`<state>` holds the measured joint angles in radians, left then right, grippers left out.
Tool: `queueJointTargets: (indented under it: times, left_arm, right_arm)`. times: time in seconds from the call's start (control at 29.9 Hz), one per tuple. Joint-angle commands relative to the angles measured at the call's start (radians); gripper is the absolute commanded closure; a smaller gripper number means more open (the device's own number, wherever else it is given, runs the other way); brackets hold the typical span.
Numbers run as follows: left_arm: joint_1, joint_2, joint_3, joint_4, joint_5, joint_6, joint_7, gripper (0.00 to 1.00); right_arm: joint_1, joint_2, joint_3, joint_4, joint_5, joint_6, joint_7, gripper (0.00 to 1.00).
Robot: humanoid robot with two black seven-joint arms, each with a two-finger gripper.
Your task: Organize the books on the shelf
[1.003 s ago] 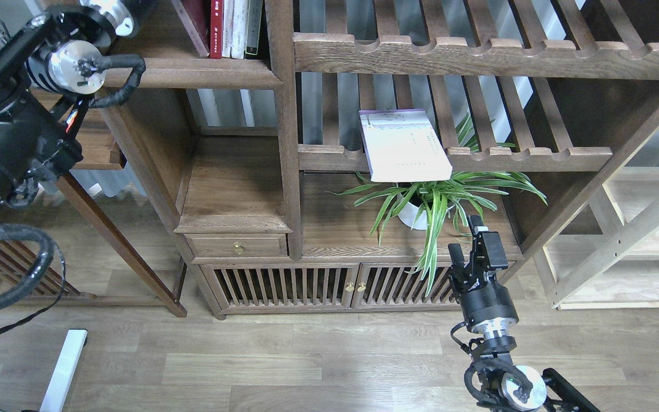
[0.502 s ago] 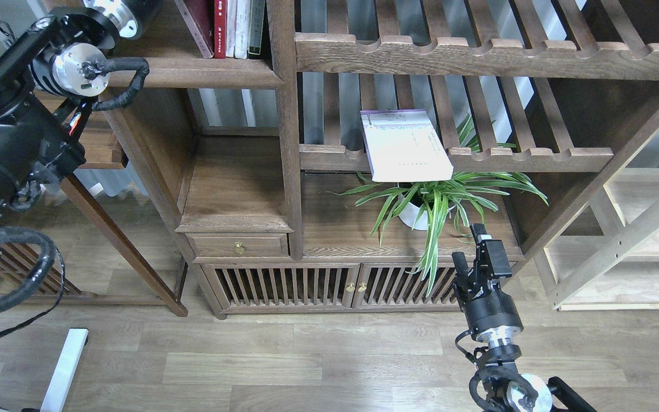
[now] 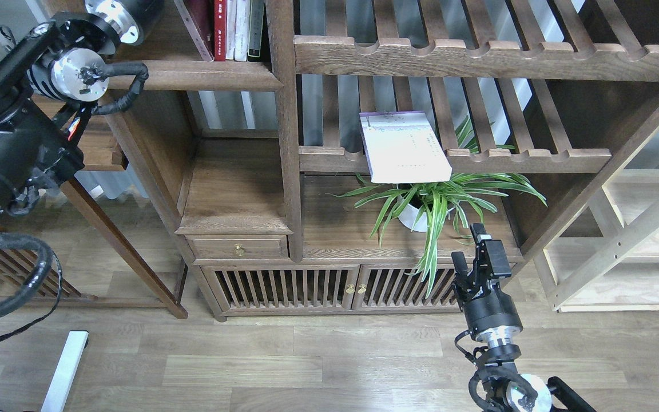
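A pale lavender-white book [image 3: 404,146] lies flat on the lower slatted rack, its near end overhanging the scalloped front rail. On the solid dark-brown shelf [image 3: 192,74] at top left, a dark maroon book [image 3: 198,23] leans left against a bright red book [image 3: 218,28], with white books [image 3: 241,27] upright beside them. My right gripper [image 3: 468,246] is open and empty, low in front of the cabinet, well below and right of the lavender book. My left arm rises past the shelf's left end; its gripper is beyond the top edge.
A potted spider plant [image 3: 429,203] stands on the cabinet top [image 3: 335,234] under the lavender book, its leaves reaching toward my right gripper. A small drawer [image 3: 238,247] and slatted doors [image 3: 284,286] are below. A pale wooden frame [image 3: 621,240] stands at the right.
My right gripper has dropped slightly down and right, then held still. My left arm has shifted a little. The maroon and red books have shifted slightly right; the lavender book has not moved.
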<state>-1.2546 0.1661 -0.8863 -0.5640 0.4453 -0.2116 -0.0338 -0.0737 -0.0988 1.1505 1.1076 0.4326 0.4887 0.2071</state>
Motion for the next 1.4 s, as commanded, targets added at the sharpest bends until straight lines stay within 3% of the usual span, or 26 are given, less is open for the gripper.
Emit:
queueJointTargets:
  times: [0.0,0.6,0.84,1.37]
  left_arm:
    - [0.011,0.006,0.001,0.001,0.003,0.009,0.003,0.06]
    - [0.000,-0.002,-0.002,-0.002,0.000,0.032,-0.018,0.06]
    - [-0.002,0.007,-0.023,-0.059,-0.033,0.034,-0.023,0.06]
    - [0.009,-0.003,-0.023,-0.091,-0.203,0.026,-0.173,0.06]
  right_arm:
    - [0.002,0.002,-0.002,0.000,0.000,0.000,0.000,0.01]
    - [0.000,0.001,-0.006,0.000,0.000,0.000,0.000,0.01]
    - [-0.001,-0.001,-0.009,0.000,0.000,0.000,0.000,0.00]
    - [-0.005,-0.002,-0.009,-0.002,0.000,0.000,0.000,0.00]
